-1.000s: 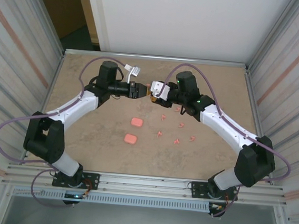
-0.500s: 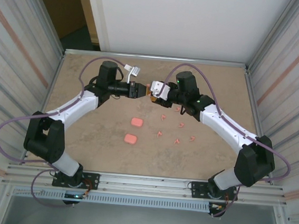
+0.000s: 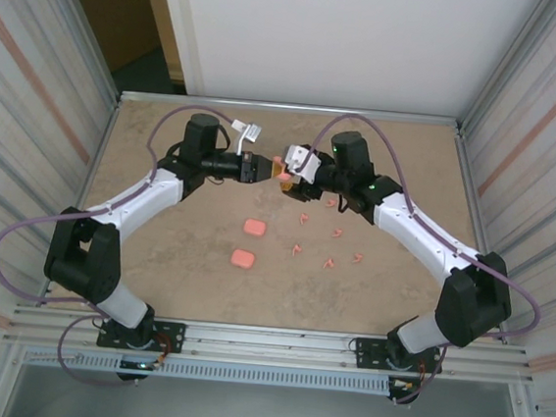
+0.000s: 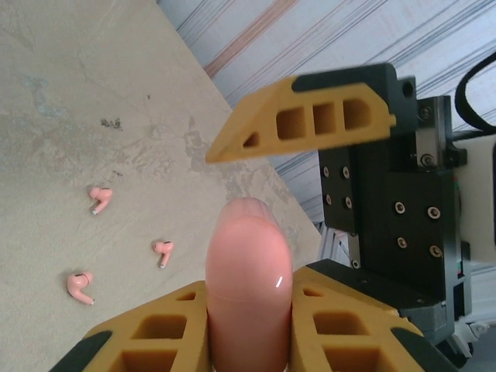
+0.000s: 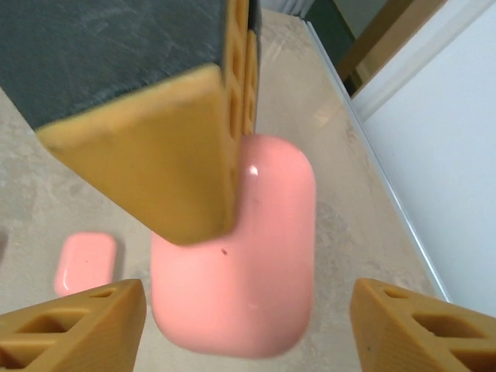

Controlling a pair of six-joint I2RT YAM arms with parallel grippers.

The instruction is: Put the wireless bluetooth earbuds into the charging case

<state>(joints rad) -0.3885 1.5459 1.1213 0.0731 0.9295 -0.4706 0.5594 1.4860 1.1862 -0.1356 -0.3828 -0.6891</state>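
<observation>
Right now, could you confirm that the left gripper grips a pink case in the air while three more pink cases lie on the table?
Not quite: only two more pink cases lie on the table, as the top external view shows. The left gripper does grip a pink case in the air.

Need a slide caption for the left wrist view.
Left gripper clamps a pink case; three earbuds lie on the table.
</observation>
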